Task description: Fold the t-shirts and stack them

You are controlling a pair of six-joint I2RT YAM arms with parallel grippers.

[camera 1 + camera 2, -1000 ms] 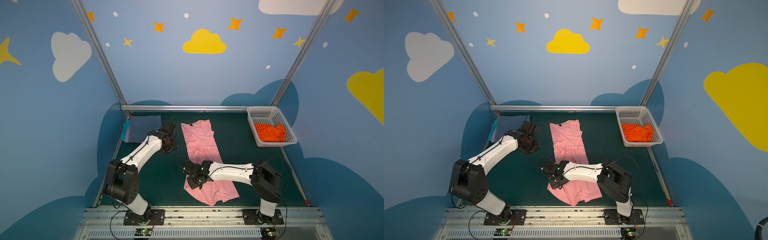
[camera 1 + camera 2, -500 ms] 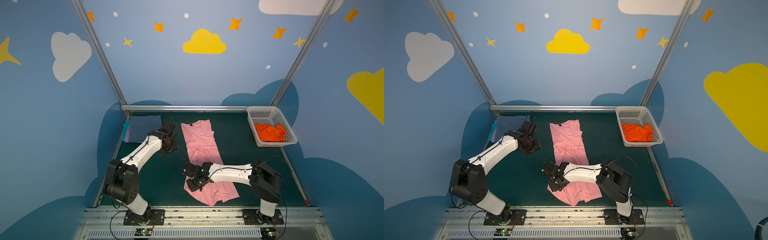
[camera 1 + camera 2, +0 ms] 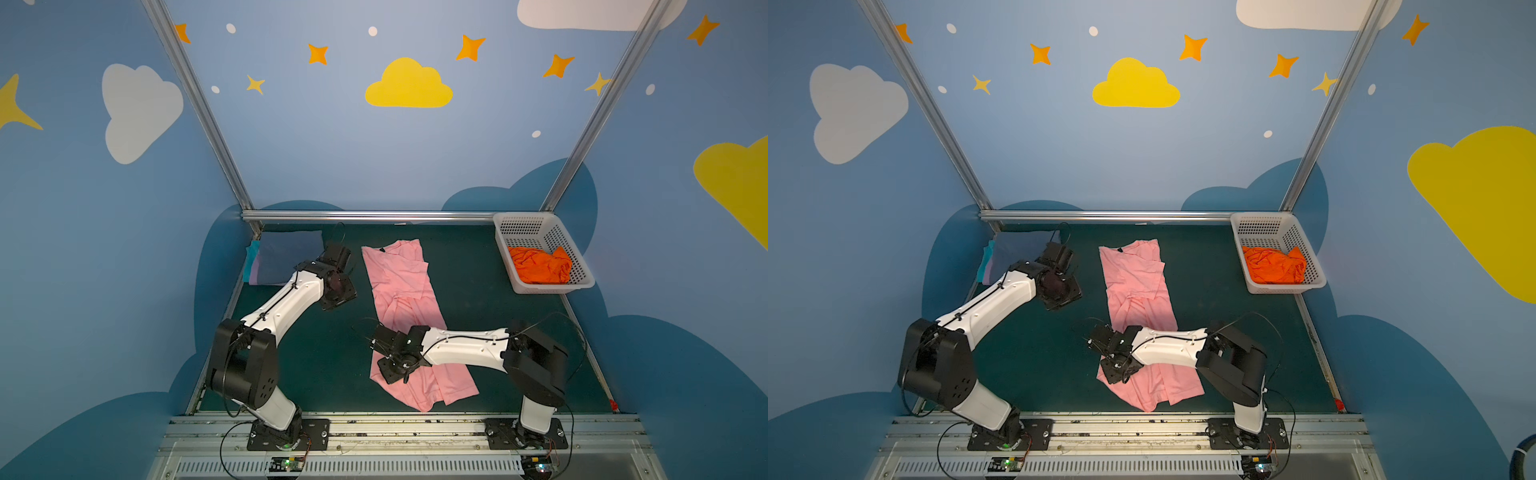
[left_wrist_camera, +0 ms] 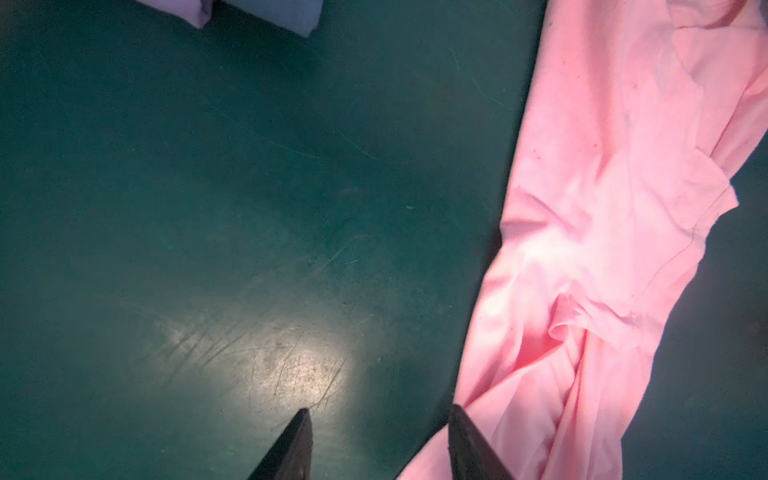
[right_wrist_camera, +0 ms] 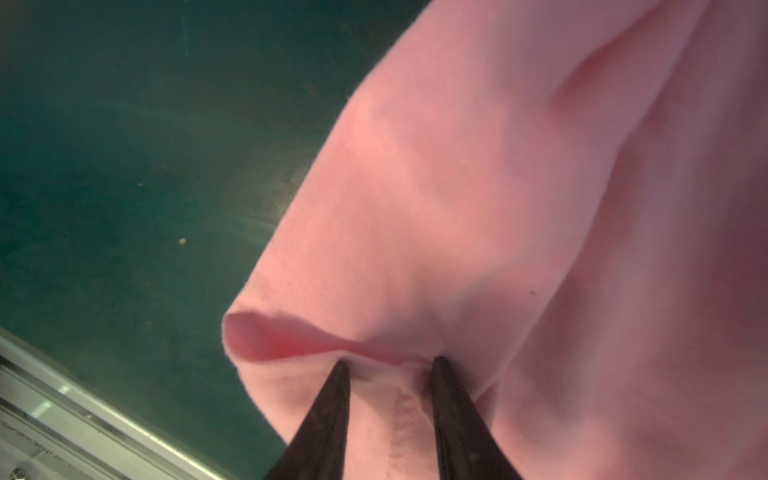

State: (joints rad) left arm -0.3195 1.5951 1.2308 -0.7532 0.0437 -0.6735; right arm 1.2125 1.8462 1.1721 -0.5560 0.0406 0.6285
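Pink tee (image 5: 498,208) hem btwn R jaws.

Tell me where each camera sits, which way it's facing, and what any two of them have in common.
Both top views: high at the front, looking down at the mat, pink shirt, basket and folded stack; left arm and right arm show.
Left wrist: on the left arm, facing down at bare mat beside the shirt; its fingers show, apart.
Right wrist: on the right arm, close over the shirt's near end; its fingers show, tips on the fabric.
Shared: all views show the pink shirt and mat.
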